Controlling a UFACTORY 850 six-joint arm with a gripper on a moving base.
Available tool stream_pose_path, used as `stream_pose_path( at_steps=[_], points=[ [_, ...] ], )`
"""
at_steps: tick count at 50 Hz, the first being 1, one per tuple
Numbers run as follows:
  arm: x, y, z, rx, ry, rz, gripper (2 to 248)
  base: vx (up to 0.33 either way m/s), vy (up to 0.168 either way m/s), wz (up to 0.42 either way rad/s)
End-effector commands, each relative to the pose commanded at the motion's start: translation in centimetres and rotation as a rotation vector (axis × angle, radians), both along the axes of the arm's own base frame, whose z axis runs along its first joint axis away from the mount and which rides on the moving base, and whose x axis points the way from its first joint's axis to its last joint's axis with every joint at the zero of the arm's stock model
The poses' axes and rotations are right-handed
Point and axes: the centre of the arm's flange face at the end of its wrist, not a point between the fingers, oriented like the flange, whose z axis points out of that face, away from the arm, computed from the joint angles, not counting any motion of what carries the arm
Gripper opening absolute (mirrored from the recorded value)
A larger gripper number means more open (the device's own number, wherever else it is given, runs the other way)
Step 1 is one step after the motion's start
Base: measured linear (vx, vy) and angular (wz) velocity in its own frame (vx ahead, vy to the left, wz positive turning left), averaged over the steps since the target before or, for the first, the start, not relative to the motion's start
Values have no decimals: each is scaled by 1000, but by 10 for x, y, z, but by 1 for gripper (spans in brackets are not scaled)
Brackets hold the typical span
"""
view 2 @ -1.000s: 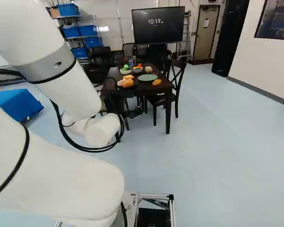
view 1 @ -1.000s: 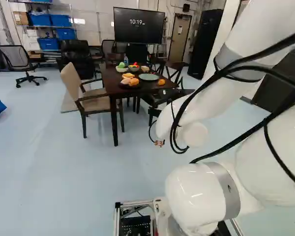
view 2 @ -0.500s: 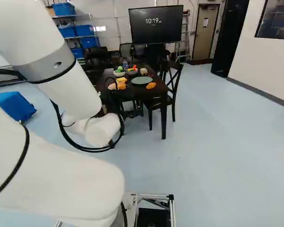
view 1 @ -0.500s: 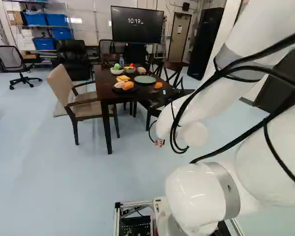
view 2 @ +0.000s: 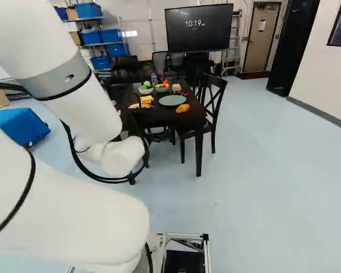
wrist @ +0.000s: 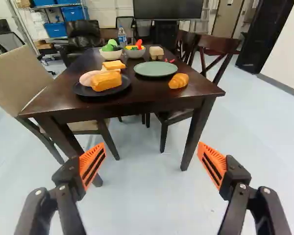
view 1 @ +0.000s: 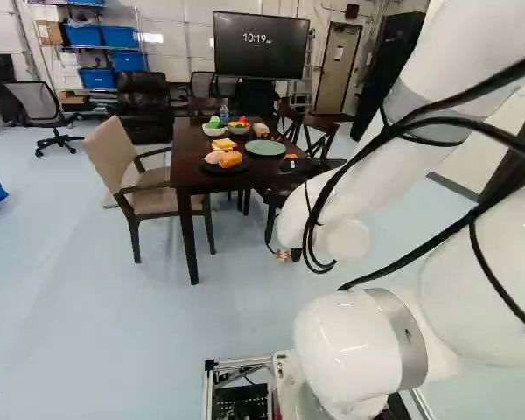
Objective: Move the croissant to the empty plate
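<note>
My gripper (wrist: 152, 161) stands open in the wrist view, nothing between its orange pads; the arm partly hides it in both base views. Ahead of it, the golden croissant (wrist: 179, 81) lies on the dark table (wrist: 142, 101), near the table's close right corner. The croissant (view 2: 182, 108) shows in the right base view too. Beside it, a little farther back, is the bare green plate (wrist: 156, 68). A black plate (wrist: 122, 88) left of that carries a bread loaf (wrist: 106, 81) and other food pieces. The gripper is short of the table's near edge, apart from everything.
Two bowls (wrist: 111, 55), a bottle (wrist: 122, 37) and a tan block (wrist: 156, 52) stand farther back on the table. A beige armchair (view 1: 122, 157) is at its left, dark chairs (view 2: 214, 105) at its right. Table legs (wrist: 196, 134) rise ahead of the gripper.
The base has moved, driving closer to the table and turning somewhat, so the scene shifts and the table looks larger. The arm keeps its pose against its lowest joint.
</note>
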Motion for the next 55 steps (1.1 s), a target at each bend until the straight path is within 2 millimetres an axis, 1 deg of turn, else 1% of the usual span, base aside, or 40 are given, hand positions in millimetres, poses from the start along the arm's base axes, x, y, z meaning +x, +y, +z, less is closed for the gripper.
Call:
stream_pose_path(
  at_steps=[27,46,55],
  points=[
    [0,0,0,0,0,0,247,201,-92,167],
    [0,0,0,0,0,0,247,221,-86,-11],
    [0,0,0,0,0,0,247,164,-24,-35]
  ],
)
